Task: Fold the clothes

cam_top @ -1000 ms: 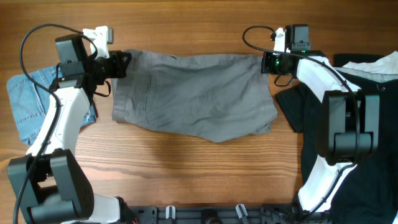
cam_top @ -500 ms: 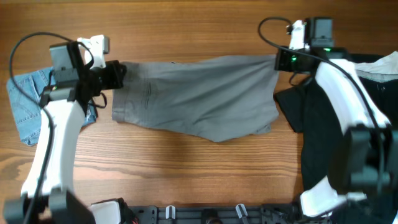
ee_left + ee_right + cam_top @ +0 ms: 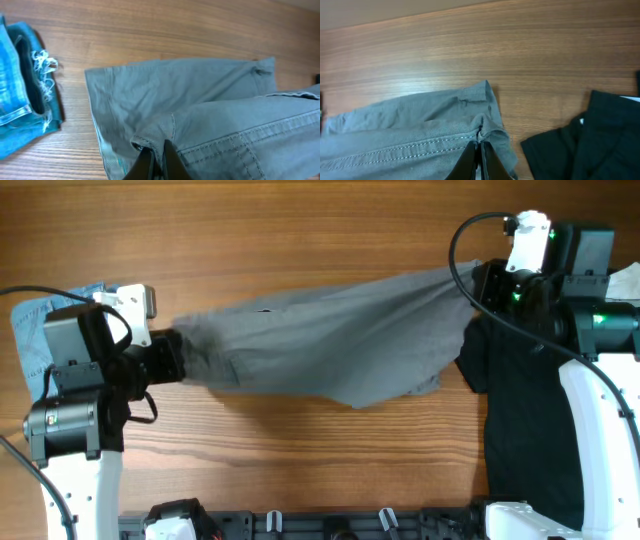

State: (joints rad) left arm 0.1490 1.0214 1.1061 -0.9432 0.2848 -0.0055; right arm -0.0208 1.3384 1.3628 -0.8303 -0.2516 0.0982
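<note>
Grey trousers (image 3: 330, 345) hang stretched between left gripper (image 3: 182, 352) and right gripper (image 3: 478, 279), both pinching them.

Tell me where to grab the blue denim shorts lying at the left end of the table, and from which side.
Grip the denim shorts at the frayed leg hem, coming from the side that faces the grey trousers. In the left wrist view that hem lies open toward the trousers, with a dark gap under its top layer where a finger could probably slip in.
</note>
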